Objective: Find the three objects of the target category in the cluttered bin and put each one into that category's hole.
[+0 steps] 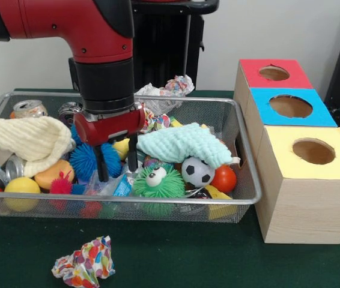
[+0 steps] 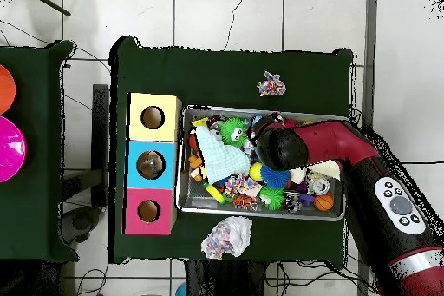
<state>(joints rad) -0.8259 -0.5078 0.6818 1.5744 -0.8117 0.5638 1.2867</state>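
My gripper (image 1: 117, 163) hangs inside the wire bin (image 1: 242, 180), open, its two black fingers (image 1: 101, 165) spread with nothing held. It is just right of a blue spiky ball (image 1: 86, 159) and in front of a yellow toy (image 1: 122, 147). A green spiky ball with eyes (image 1: 158, 182) lies right of the fingers, then a small soccer ball (image 1: 197, 172) and a red ball (image 1: 224, 178). A mint cloth (image 1: 185, 144) covers part of the heap. In the overhead view the arm's wrist (image 2: 279, 147) hides the fingers above the bin (image 2: 181, 158).
Three boxes with top holes stand beside the bin: red (image 1: 274, 73), blue (image 1: 291, 106), yellow (image 1: 313, 151). A cream cloth (image 1: 29, 139), cans (image 1: 29, 109) and yellow (image 1: 21, 187) and orange (image 1: 53, 174) balls fill the bin's left. Crumpled paper lies in front (image 1: 85, 262) and behind (image 1: 170, 89).
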